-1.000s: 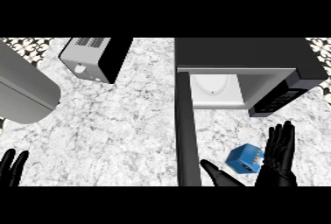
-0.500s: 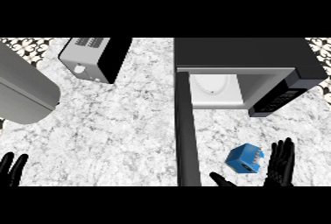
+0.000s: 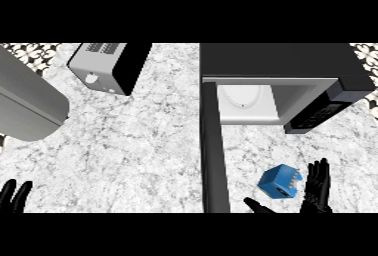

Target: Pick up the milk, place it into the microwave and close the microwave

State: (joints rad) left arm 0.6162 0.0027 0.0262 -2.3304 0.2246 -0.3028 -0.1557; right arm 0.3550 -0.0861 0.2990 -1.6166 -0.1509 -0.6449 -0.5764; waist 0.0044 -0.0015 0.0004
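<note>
Milk [image 3: 280, 183] | right hand [image 3: 317, 187] pulling back toward 6 o'clock, fingers straight, grasping nothing | left hand [image 3: 15, 196] resting released | microwave [image 3: 284, 80] waiting open, pick not started

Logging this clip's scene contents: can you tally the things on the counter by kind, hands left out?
Microwave, door open: 1
Toaster: 1
Blue milk carton: 1
Large grey rounded object at the left edge: 1
Total: 4

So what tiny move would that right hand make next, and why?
Probably close inward round the blue milk carton. The black right hand is open, its straight fingers beside the carton and its thumb low on the other side, so nothing is held yet, while the black microwave stands open beyond.
</note>
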